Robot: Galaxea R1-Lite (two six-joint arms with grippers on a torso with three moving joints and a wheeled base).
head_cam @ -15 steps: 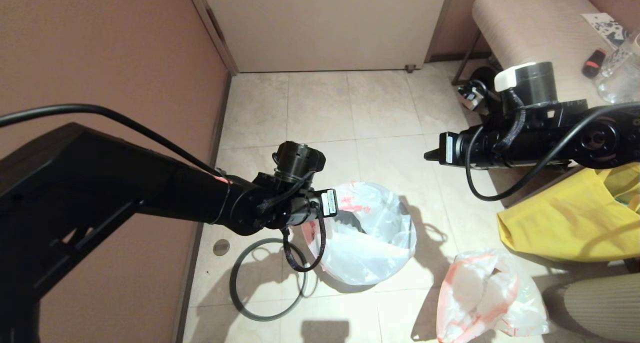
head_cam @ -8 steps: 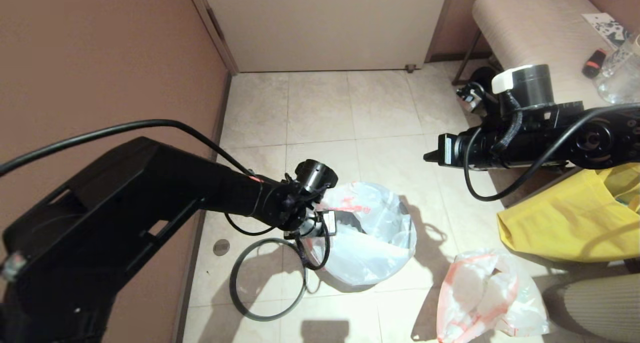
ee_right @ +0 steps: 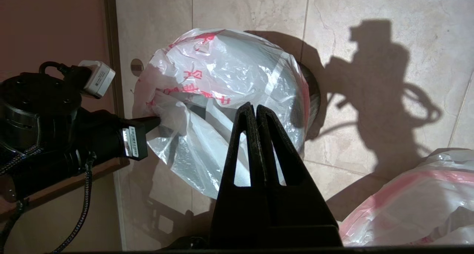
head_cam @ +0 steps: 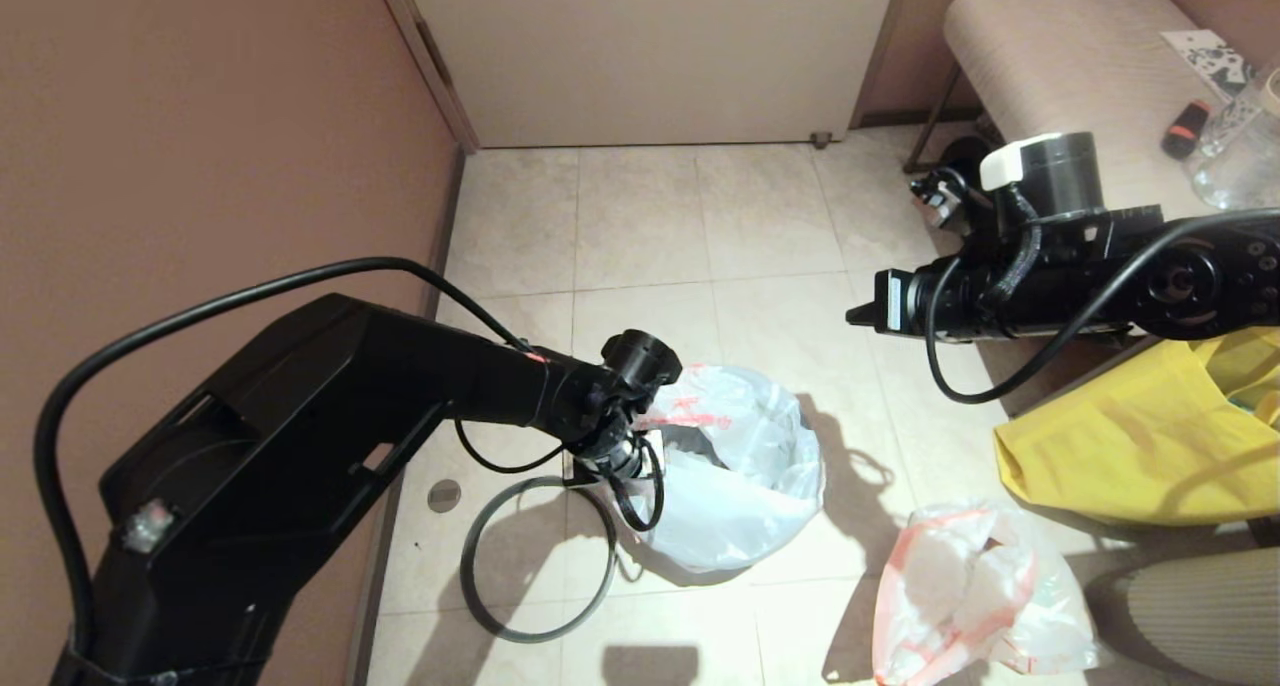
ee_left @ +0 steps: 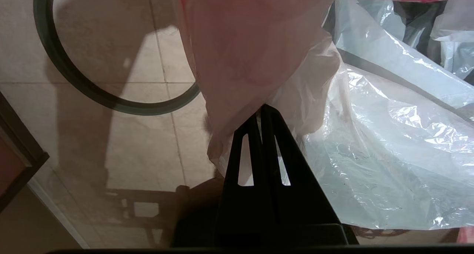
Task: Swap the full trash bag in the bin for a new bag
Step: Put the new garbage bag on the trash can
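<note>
New bag (head_cam: 735,486) drapes over the bin on the tiled floor, centre of head view, mouth partly open. We find the left gripper (ee_left: 261,111) at the bag's nine o'clock edge, jaws pinched tight on a fold of the pink hem. Grey hoop rim (head_cam: 535,561) lies flat at the bag's eight o'clock, just beside it. Right gripper (ee_right: 255,109) hangs closed and empty toward two o'clock, well apart. We judge the left arm nearer for spreading the hem.
</note>
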